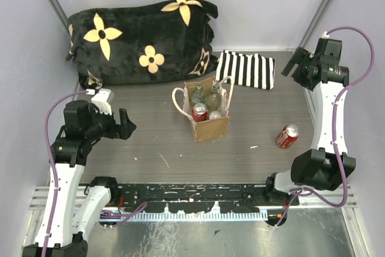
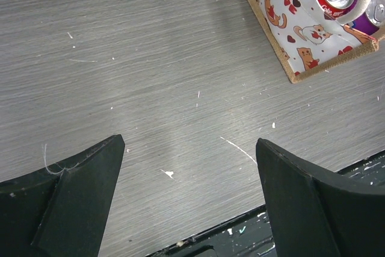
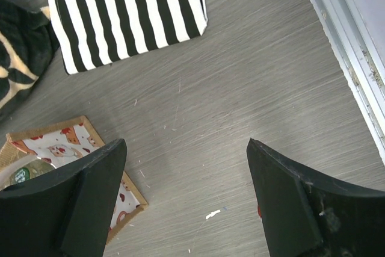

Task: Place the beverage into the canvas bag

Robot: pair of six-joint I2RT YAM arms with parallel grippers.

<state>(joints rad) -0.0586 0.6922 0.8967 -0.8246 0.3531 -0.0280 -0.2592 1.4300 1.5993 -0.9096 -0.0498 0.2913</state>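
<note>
As you read from the left, your left pincer (image 2: pixel 189 142) hovered wide open and empty over the table (image 1: pixel 150 148), well apart from the canvas bag (image 1: pixel 210 129). The bag stood upright at centre, with cans and bottles inside. The beverage (image 1: pixel 287 136), a red can, lay on the table right of the bag. Your right pincer (image 3: pixel 185 142) hung spread and empty, far right.

light: bright, even | shadows: soft, faint | glare: mild sheen on table (image 2: pixel 180 88) | focus: sharp
</note>
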